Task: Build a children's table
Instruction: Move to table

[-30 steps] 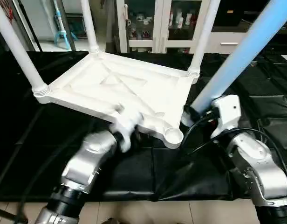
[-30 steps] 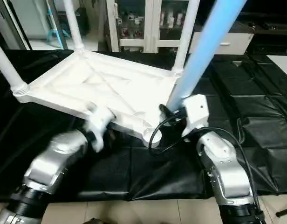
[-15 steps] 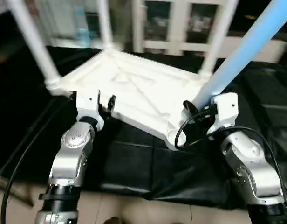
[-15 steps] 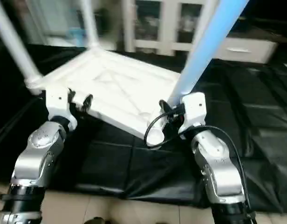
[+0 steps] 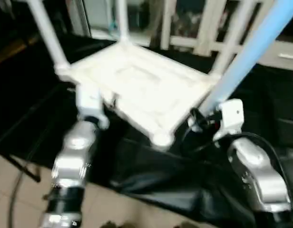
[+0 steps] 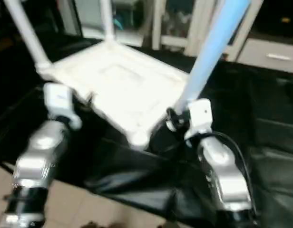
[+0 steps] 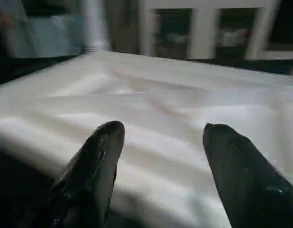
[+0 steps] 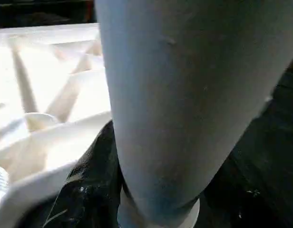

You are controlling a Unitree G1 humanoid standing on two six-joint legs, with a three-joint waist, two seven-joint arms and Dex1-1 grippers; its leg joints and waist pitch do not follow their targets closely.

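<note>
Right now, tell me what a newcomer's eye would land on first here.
The white tabletop lies upside down on the black-covered work table, three legs standing up from its corner sockets. The right gripper holds the fourth leg tilted beside the empty near socket. The left gripper has its fingers spread at the tabletop's edge.

Left arm extends forward; left gripper [image 7: 158,137] is open, black fingers [image 7: 96,161] spread and empty. Right arm extends forward; right gripper [image 5: 203,116] is clamped around the leg [image 5: 246,54].
</note>
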